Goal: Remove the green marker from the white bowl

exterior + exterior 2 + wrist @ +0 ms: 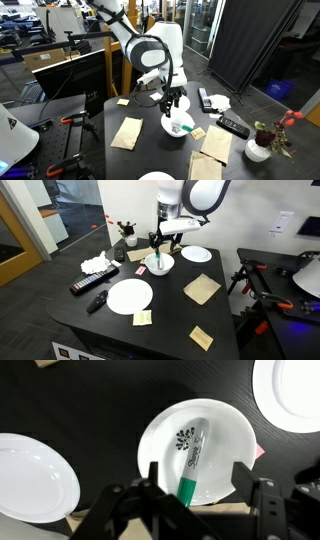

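Note:
The white bowl [160, 435] sits on the black table, seen in both exterior views [178, 126] [159, 266]. The green marker [192, 460] lies inside it, green cap leaning on the near rim and white barrel pointing to the bowl's middle. It shows faintly in both exterior views [183, 128] [157, 260]. My gripper [198, 478] is open and hangs just above the bowl [173, 103] [162, 248]. Its fingers stand on either side of the marker's green end and touch nothing.
Flat white plates lie on both sides of the bowl [30, 475] [295, 390] [130, 296] [197, 254]. Black remotes [93, 282] [97, 302], brown napkins [202, 289] [127, 132], crumpled white tissue [96, 264] and a small vase with red flowers [262, 145] are on the table.

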`<state>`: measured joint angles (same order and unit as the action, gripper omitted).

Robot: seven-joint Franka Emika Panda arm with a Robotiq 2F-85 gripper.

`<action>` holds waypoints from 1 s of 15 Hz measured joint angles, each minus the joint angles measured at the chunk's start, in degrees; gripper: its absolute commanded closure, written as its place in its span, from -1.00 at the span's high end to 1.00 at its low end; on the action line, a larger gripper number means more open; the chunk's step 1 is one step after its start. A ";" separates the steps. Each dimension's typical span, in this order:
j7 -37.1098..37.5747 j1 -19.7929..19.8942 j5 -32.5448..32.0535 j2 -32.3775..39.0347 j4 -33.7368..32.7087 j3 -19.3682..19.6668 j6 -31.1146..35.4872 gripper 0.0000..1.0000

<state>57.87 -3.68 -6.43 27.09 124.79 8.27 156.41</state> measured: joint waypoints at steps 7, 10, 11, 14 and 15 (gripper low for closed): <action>-0.01 -0.91 2.01 5.07 -3.91 1.56 0.00 0.27; 0.00 -1.28 2.47 7.29 -5.73 2.44 -0.02 0.25; 0.00 -1.39 2.66 7.98 -6.31 2.67 -0.03 0.24; 0.00 -1.50 3.25 9.87 -7.97 3.07 -0.06 0.23; 0.00 -1.52 3.35 10.44 -8.51 3.17 -0.07 0.23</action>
<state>57.87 -5.20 -3.09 37.53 116.28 11.43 156.34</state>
